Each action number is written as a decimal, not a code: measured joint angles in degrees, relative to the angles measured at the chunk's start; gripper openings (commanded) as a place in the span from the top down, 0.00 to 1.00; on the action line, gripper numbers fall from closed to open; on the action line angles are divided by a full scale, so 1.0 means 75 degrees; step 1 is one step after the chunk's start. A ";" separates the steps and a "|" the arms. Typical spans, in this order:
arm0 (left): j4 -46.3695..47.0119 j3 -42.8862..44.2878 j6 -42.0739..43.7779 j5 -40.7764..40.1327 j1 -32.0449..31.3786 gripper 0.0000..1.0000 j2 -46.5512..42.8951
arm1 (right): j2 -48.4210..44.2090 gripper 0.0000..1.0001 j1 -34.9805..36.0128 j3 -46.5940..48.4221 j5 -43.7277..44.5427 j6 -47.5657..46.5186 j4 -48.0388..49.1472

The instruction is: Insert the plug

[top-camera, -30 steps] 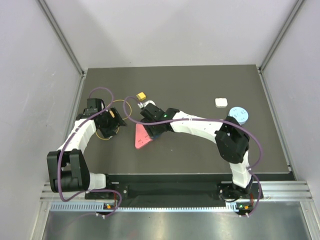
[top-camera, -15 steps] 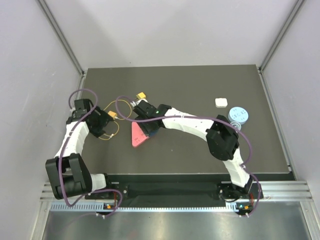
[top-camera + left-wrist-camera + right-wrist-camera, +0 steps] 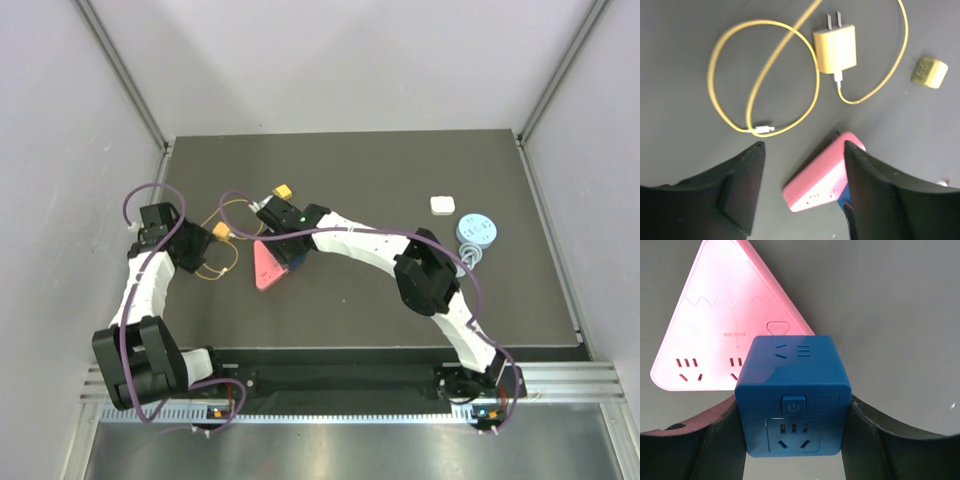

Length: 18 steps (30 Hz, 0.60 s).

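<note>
Dark matte table (image 3: 400, 170) with pale walls on three sides is what I see from overhead, both arms reaching toward its left half.

My left claw (image 3: 802, 145) hangs released above the table, its two black fingers (image 3: 735, 185) spread wide with nothing between them. Ahead of it lies the plug (image 3: 836, 48), a yellow charger flat on the surface with two metal prongs pointing away from the claw. Its yellow cable (image 3: 757, 21) curls in loose loops beside it and ends in a small white connector. From above, the plug (image 3: 221, 233) sits between the left claw (image 3: 197, 252) and the power strip (image 3: 265, 272), apart from both.

My right claw (image 3: 792, 410) is clenched on a blue socket cube (image 3: 792, 390), one finger pressed to each side, with a power button and an outlet facing the wrist camera. The cube sits at the edge of the pink triangular power strip (image 3: 720, 315). The strip moves along with the cube, with outlets along one side.

A small yellow cube (image 3: 284, 190) rests just beyond the right claw (image 3: 285, 235). Well off to the right lie a little white block (image 3: 441, 204) and a pale blue disc (image 3: 476, 230).
</note>
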 measured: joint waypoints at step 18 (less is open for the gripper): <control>0.0268 -0.0032 0.0557 0.1070 0.0006 0.32 0.0627 | -0.0903 1.00 -0.0635 -0.1553 -0.0067 0.0099 0.1244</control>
